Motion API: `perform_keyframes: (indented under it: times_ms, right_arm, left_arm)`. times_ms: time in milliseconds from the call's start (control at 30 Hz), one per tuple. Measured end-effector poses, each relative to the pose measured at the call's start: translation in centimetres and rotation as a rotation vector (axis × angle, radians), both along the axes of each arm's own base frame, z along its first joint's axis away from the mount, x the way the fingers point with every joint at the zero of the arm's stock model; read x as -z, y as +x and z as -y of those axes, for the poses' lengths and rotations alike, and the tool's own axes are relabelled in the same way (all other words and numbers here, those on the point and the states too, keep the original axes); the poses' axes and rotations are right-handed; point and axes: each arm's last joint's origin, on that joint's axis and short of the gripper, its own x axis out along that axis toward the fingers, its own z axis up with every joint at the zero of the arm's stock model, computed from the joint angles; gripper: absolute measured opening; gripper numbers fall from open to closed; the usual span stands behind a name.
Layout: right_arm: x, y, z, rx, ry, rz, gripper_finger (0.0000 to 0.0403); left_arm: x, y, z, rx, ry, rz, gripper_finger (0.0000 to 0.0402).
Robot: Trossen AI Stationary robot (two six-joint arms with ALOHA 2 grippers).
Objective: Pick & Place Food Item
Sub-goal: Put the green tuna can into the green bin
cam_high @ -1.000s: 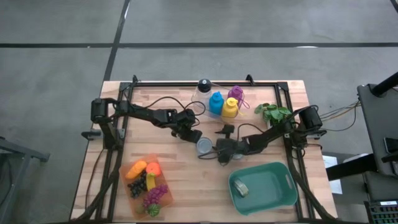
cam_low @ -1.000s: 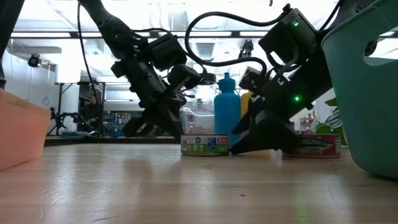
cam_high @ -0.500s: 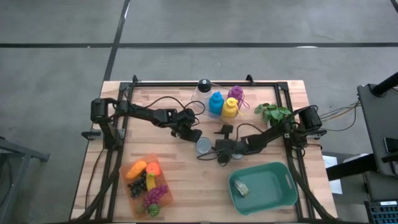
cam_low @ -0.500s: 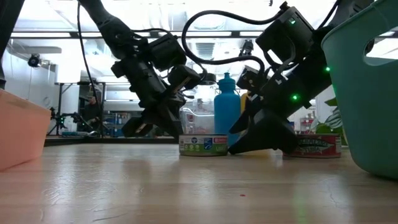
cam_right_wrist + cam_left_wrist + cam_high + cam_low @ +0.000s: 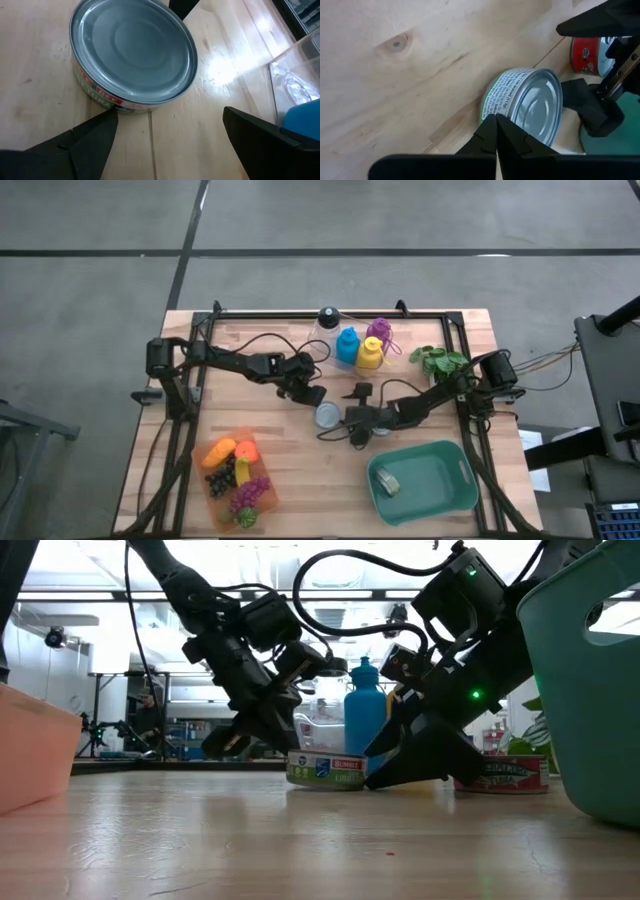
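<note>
Nudging beside the flat silver tin with the green label [image 5: 326, 415], the left pincer [image 5: 313, 396] is shut and empty; the right pincer [image 5: 348, 418] stands open beside it, ungripped. The tin sits mid-tabletop, not yet in the teal plastic basin [image 5: 455, 498]. Two tins, one basin.

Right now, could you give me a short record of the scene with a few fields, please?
target: flat tin can, lying on the table
right gripper: open, beside the can, not gripping
left gripper: shut, tips at the can's other side
bin: green bin, holds one small item
tray: play food tray, near left corner
</note>
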Motion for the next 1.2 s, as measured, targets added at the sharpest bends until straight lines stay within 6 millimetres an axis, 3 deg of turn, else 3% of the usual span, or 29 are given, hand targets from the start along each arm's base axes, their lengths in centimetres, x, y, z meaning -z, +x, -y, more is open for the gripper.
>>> perform_keyframes:
  times_ms: [600, 1000, 1200]
  right_arm:
    - [0.0, 0.0, 0.0, 0.015, 0.016, 0.006, 0.0358]
    - [-0.4, 0.6, -0.1, -0.003, 0.041, 0.028, 0.0358]
    - [-1.0, 1.2, -0.2, 0.008, 0.040, 0.061, 0.0358]
  left_arm:
    - [-0.1, 0.0, 0.2, 0.041, -0.059, 0.009, 0.0001]
    - [-3.3, 2.4, -0.1, 0.080, -0.024, 0.149, 0.0001]
    - [-3.6, 2.6, -0.1, 0.094, -0.016, 0.162, 0.0001]
